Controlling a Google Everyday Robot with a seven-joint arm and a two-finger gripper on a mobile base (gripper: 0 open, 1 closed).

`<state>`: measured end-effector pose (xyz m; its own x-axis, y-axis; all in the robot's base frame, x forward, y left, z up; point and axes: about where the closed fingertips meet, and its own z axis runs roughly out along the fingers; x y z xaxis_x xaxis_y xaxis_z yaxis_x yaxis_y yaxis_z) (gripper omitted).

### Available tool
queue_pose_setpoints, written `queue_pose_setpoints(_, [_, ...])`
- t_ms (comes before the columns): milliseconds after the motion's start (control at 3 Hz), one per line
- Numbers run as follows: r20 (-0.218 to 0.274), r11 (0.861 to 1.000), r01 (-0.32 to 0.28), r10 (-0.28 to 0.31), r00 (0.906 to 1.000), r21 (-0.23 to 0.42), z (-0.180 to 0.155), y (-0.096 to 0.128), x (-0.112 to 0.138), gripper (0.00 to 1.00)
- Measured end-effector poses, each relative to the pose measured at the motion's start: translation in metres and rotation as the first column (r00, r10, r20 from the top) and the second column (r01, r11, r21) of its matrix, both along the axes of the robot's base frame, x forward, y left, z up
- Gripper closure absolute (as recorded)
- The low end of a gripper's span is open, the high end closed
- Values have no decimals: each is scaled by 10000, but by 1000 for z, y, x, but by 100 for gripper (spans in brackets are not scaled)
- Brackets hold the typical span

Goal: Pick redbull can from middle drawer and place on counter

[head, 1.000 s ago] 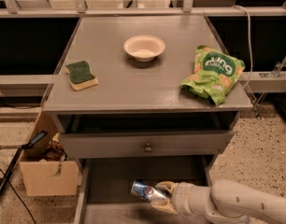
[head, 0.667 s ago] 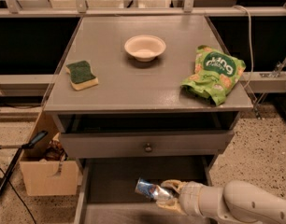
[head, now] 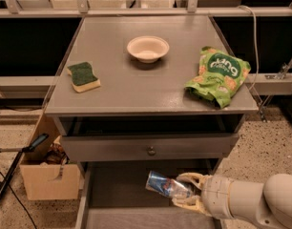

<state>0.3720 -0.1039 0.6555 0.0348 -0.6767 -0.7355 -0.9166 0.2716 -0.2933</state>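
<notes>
The redbull can [head: 164,185] lies on its side, held above the floor of the open middle drawer [head: 115,194]. My gripper [head: 186,191] reaches in from the lower right and is shut on the can's right end, with one pale finger above it and one below. The counter [head: 136,87] is the grey top of the cabinet above, well over the can.
On the counter sit a cream bowl [head: 147,48], a green-and-yellow sponge [head: 84,77] at the left and a green snack bag [head: 218,76] at the right edge. A shut drawer with a round knob [head: 151,150] overhangs the open one. A cardboard box [head: 48,173] stands on the floor at the left.
The can has come up and shifted right with my gripper; my arm has risen and moved slightly right.
</notes>
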Motion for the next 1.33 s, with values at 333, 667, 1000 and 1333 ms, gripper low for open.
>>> queue_pose_setpoints(333, [3,10000,-1,1,10000,-2,0,0,0,100])
queue_pose_setpoints(667, [695,9989,-101,133,9975,-460,32,1,-1,100])
queue_pose_setpoints(1000, [2109,9887,-464,761,9745,-1424,119,13,-2,100])
queue_pose_setpoints(1333, [2710,9771,-784,1314,9536,-1977,182,26,6,100])
